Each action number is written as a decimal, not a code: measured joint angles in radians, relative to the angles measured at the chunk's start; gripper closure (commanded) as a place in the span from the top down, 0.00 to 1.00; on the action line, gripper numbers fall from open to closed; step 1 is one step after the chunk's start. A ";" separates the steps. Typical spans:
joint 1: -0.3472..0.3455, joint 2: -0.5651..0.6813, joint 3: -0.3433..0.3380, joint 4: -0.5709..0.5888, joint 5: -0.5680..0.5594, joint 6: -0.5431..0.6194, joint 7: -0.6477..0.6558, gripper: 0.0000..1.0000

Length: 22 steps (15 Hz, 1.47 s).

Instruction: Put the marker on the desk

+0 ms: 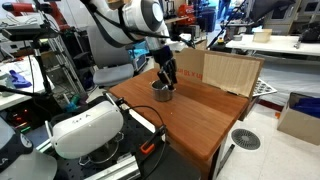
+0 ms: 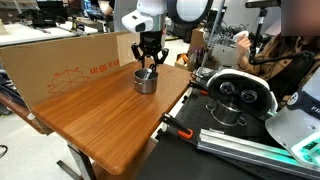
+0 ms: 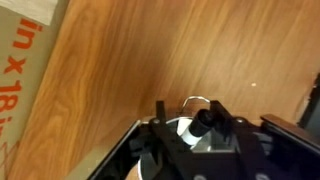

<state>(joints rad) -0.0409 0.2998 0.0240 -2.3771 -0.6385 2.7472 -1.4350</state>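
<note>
Fingers [image 2: 155, 60] are hovering just above pot [image 2: 146, 82] on tabletop [image 2: 105, 125]; wrist view is showing marker [image 3: 204, 122] between them; they are not gripping it yet.

In an exterior view the metal pot [image 2: 146, 82] stands on the desk [image 2: 100, 125], toward its far end. The pincer [image 2: 149, 66] is directly above the pot, at its 12 o'clock. A cardboard panel [image 2: 60, 62] stands upright along the desk's edge, at the pot's 9 o'clock. A headset [image 2: 240, 95] lies off the desk, at the pot's 3 o'clock. In the wrist view the marker [image 3: 204, 122] sits between the pincer's fingers, over the pot's mouth, with the cardboard at 10 o'clock.
</note>
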 measured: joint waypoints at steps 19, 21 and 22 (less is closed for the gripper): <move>-0.008 -0.120 0.031 -0.076 0.139 0.030 -0.028 0.05; -0.008 -0.145 0.056 -0.086 0.223 0.024 -0.084 0.05; -0.008 -0.153 0.068 -0.087 0.259 0.019 -0.106 0.05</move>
<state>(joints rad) -0.0485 0.1469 0.0922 -2.4645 -0.3792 2.7657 -1.5412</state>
